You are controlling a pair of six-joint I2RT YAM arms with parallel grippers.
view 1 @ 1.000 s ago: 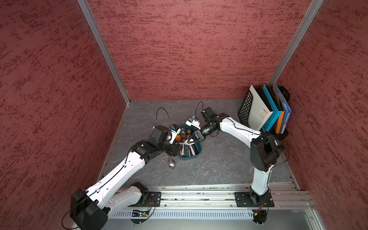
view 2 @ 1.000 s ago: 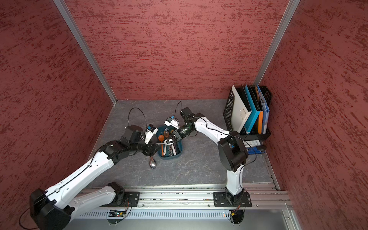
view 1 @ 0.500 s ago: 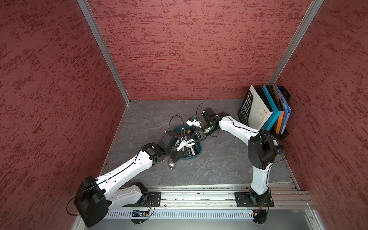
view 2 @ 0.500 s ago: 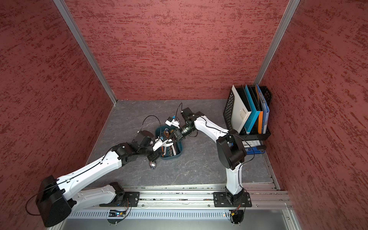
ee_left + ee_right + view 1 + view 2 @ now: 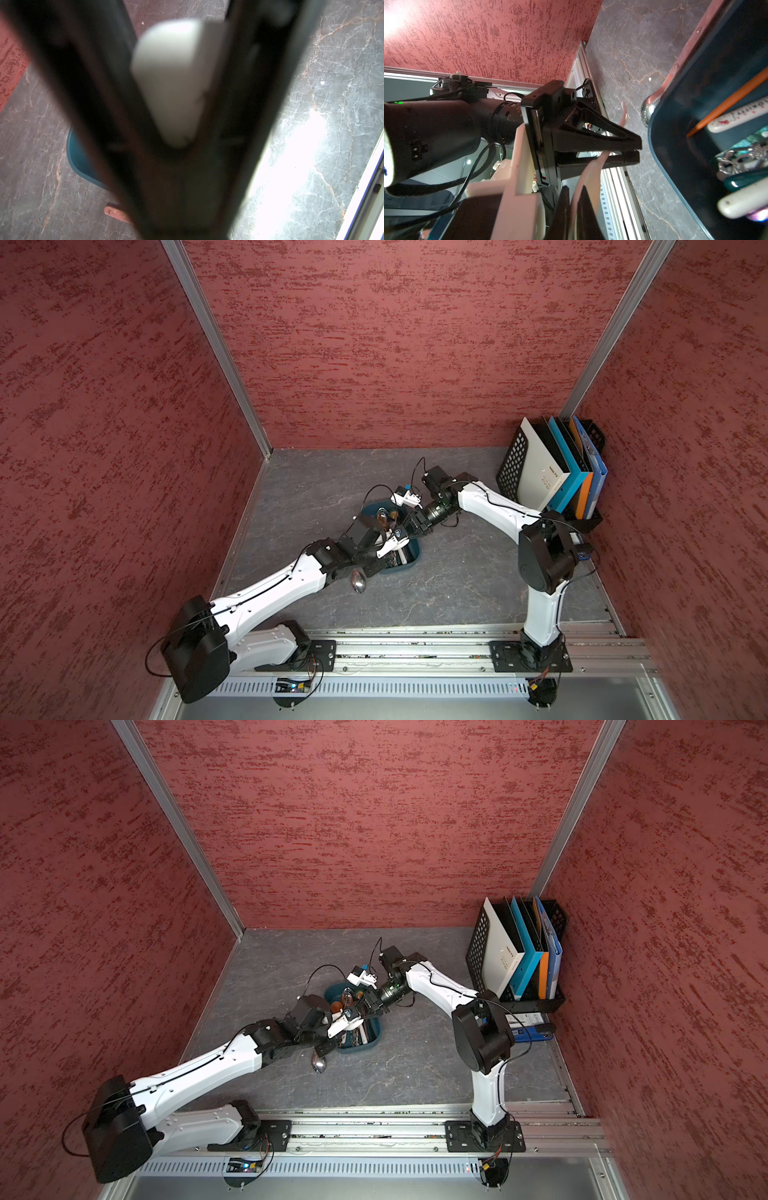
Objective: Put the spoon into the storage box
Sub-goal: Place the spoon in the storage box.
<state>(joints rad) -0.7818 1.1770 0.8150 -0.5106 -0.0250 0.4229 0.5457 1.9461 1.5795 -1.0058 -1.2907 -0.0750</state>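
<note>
- Your metal spoon [image 5: 358,581] lies on the grey table [image 5: 457,585] outside the teal storage box [image 5: 405,568], bowl just beside the box's 7 o'clock corner, handle under the left arm [image 5: 282,585]
- Your left gripper [image 5: 638,148] has its fingers drawn together near that corner; whether it grips anything, you cannot tell
- Your right gripper [image 5: 574,189], in from 2 o'clock, is clenched on a pale blurred strip [image 5: 591,172]

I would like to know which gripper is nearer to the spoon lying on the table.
Left. The left gripper sits right beside the spoon bowl, at the storage box corner; the right gripper is over the storage box, farther from the spoon.
</note>
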